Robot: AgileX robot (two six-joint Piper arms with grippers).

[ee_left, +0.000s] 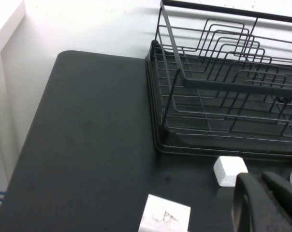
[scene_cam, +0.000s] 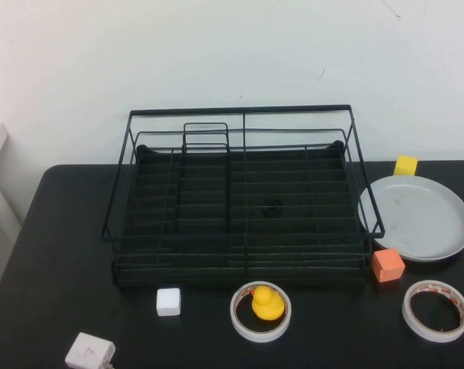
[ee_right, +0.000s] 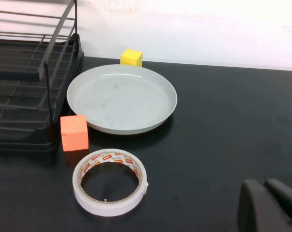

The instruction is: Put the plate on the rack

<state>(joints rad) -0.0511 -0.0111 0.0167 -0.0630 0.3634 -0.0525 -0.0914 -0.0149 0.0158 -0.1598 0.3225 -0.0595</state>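
On the table, the plate (scene_cam: 422, 217) is laid beside the rack (scene_cam: 240, 196).
Left gripper (ee_left: 262, 203) and right gripper (ee_right: 269, 203) are seen high over the table; their grip state cannot be told.

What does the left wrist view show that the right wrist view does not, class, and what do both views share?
Only the left wrist view shows the white cube, the white block nearer the table edge, and the left gripper high over the table, fingers close together. Only the right wrist view shows the plate, the yellow cube behind it, the orange cube, an empty tape roll, and the right gripper, fingers close together. Both show the rack and the black table.
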